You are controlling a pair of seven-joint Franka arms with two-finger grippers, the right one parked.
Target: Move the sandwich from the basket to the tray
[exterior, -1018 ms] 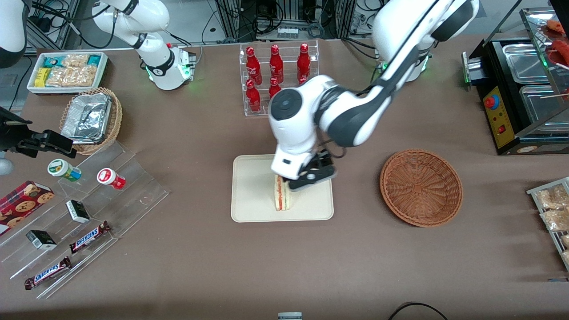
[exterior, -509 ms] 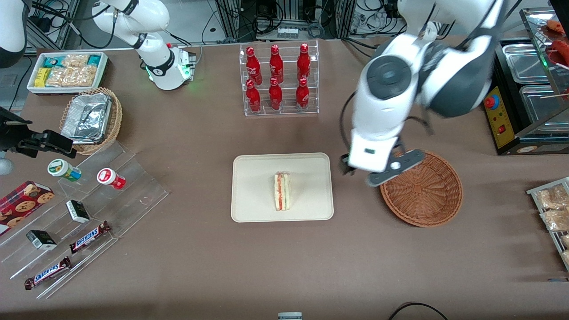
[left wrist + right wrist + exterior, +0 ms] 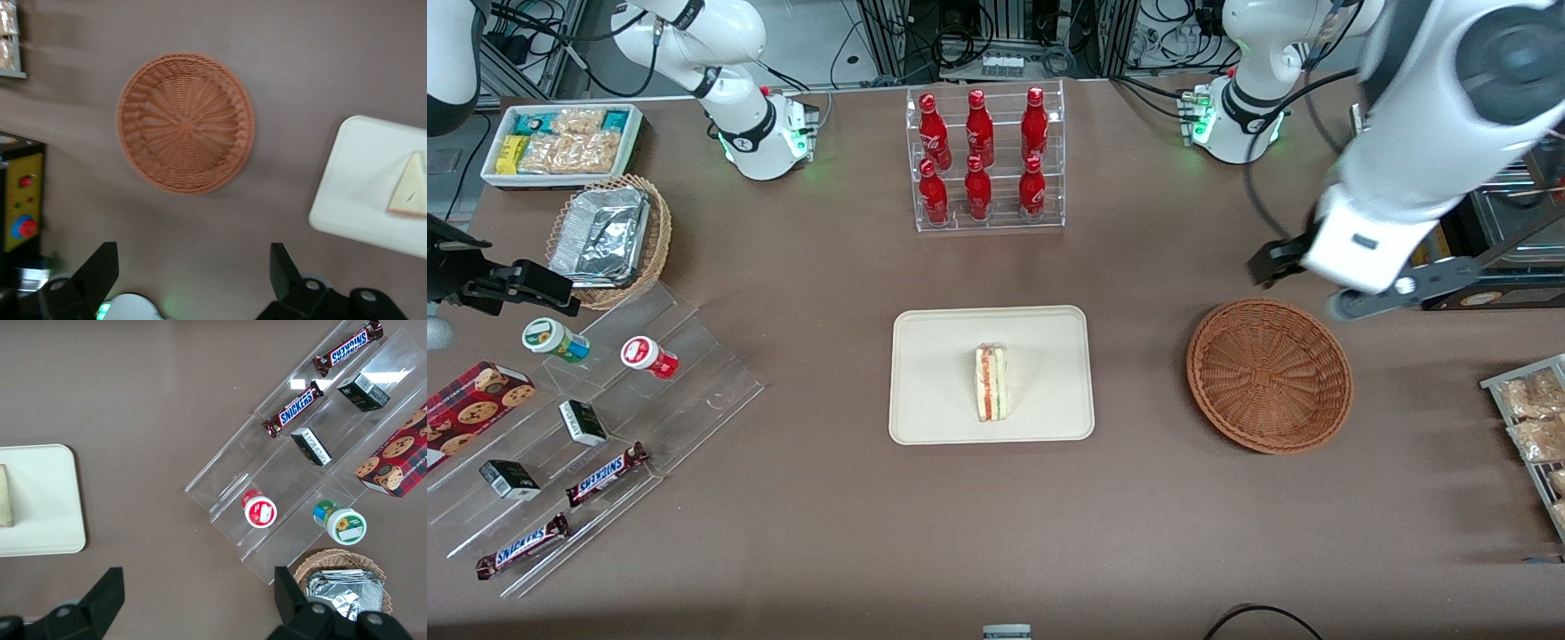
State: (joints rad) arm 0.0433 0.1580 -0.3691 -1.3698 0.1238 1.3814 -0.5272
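The gripper point(image 3: 1303, 283) is seen raised above the worktop point(image 3: 1138, 498) with fingers spread wide and nothing held, the basket point(image 3: 1269, 375) apparently just below it, and the sandwich point(image 3: 990, 383) well apart on the tray point(image 3: 934, 382).

basket point(image 3: 1269, 376) woven wicker, rough. tray point(image 3: 943, 400) matt, smooth, plastic-looking. counter point(image 3: 996, 516) matt brown cloth-like cover. sandwich point(image 3: 991, 383) soft pale bread. tool point(image 3: 1325, 280), above counter beside basket, black matt fingers spread.

left arm: raised | tool point(image 3: 1303, 283): fingers spread (nothing held), pointing down
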